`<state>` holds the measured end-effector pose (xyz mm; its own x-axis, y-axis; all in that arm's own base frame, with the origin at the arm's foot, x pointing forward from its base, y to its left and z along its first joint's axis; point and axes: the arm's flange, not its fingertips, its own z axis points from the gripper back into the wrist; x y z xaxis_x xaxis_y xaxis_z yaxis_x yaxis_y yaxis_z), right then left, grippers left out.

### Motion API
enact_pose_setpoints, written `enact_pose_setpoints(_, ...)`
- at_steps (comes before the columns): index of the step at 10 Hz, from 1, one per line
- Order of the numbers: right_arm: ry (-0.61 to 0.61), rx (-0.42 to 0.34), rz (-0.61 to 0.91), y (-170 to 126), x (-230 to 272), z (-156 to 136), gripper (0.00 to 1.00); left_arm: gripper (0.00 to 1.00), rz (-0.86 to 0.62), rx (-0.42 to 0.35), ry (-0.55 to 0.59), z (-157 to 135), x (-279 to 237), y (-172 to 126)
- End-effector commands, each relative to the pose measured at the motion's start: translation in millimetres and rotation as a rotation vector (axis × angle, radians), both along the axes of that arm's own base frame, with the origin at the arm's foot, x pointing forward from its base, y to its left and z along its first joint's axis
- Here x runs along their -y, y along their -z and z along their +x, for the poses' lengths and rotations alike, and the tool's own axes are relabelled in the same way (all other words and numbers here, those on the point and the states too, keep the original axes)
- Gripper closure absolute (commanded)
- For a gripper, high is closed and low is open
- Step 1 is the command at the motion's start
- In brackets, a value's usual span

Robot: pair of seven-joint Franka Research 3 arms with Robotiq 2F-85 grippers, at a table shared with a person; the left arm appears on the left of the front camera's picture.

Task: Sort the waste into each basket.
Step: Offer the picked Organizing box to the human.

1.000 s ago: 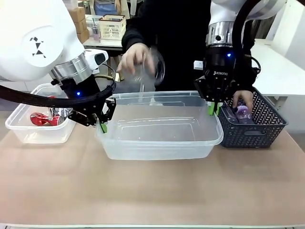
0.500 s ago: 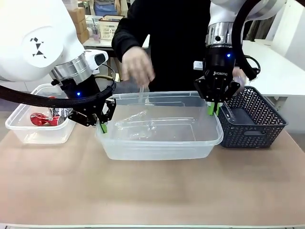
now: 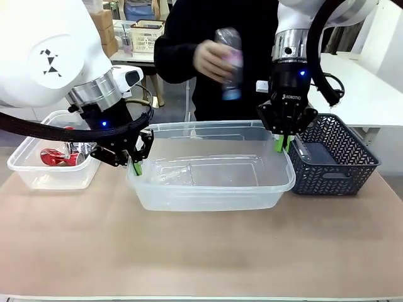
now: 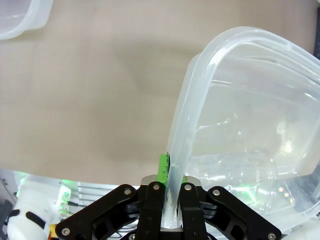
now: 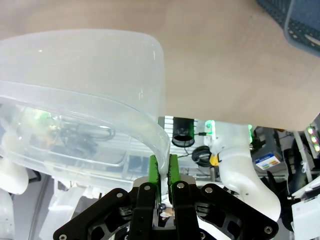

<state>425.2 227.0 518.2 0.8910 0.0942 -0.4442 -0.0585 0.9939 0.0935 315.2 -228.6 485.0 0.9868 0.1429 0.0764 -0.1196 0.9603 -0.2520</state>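
The big clear tub (image 3: 211, 165) hangs above the middle of the table (image 3: 201, 245), and both arms hold it by its rim. The left gripper (image 3: 135, 162) is clamped on the tub's left rim: in the left wrist view the rolled edge (image 4: 176, 165) runs straight down between the two green pads (image 4: 163, 165), which press on it from either side. The right gripper (image 3: 281, 143) is clamped on the tub's right rim near the far corner; in the right wrist view the thin wall (image 5: 161, 150) passes between the green pads (image 5: 153, 170), which are closed tight against it.

Inside the tub, toward its left side, lies a clear plastic bottle (image 3: 182, 173), hard to make out through the wall. The left wrist view shows it (image 4: 235, 167) resting on the tub floor, just beside the gripped rim.

Above the tub's far edge, the person's hand (image 3: 211, 60) holds another clear bottle (image 3: 230, 63) upright in the air, well clear of the tub.

Left of the big tub stands a smaller clear tub (image 3: 53, 163) with a crushed red can (image 3: 53, 156) and a silver one (image 3: 79, 148) inside it. Right of the big tub, touching or nearly touching it, is a dark mesh basket (image 3: 334, 160).
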Motion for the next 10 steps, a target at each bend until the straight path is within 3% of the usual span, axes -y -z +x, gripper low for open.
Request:
enact_pose_setpoints(1, -0.012, -0.007, 0.001, -0.8, -1.8, -5.8, 1.00, 1.00, -0.008, 0.013, -0.032, 2.4, -3.1, -0.4)
enact_pose_setpoints(10, -0.012, -0.007, 0.001, -0.8, -1.8, -5.8, 1.00, 1.00, -0.008, 0.013, -0.032, 2.4, -3.1, -0.4)
